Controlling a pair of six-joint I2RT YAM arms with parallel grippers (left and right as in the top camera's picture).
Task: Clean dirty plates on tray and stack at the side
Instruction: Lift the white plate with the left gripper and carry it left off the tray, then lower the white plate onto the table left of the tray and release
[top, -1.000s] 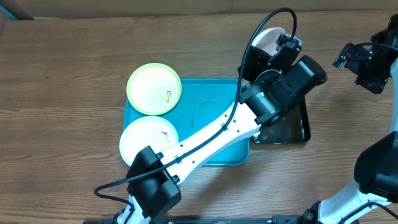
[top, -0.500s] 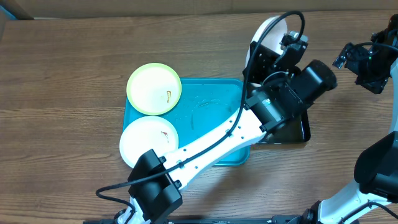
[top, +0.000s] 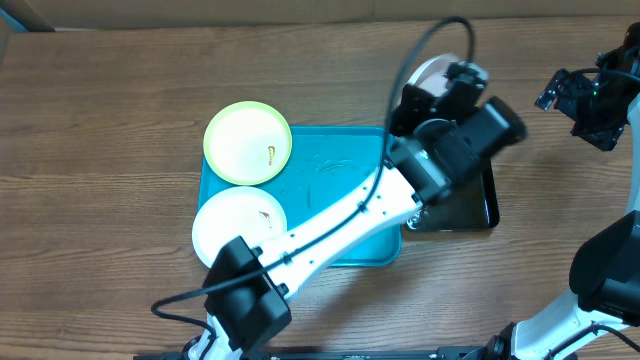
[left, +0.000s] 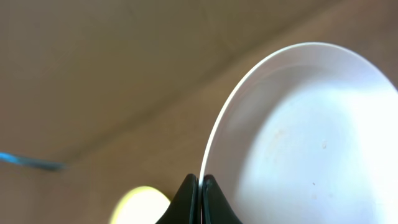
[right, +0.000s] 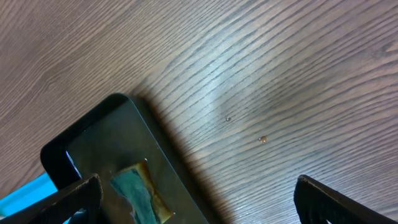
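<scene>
My left gripper (left: 200, 186) is shut on the rim of a white plate (left: 311, 137) and holds it tilted above the black basin; the plate's edge shows in the overhead view (top: 432, 72). A pale yellow-green plate (top: 247, 142) with a brown smear lies on the far left corner of the turquoise tray (top: 340, 170). A second white plate (top: 238, 225) with a reddish smear lies on the tray's near left corner. My right gripper (right: 199, 199) is open and empty above the wood right of the basin; it shows at the far right in the overhead view (top: 585, 100).
A black basin (top: 470, 205) stands right of the tray, partly under my left arm. In the right wrist view the basin (right: 93, 143) holds a teal and yellow sponge (right: 138, 190). Bare wooden table lies all around.
My left gripper with the white plate rose toward the far edge half a second ago, then came back down a little. The right arm and the other two plates have not moved.
</scene>
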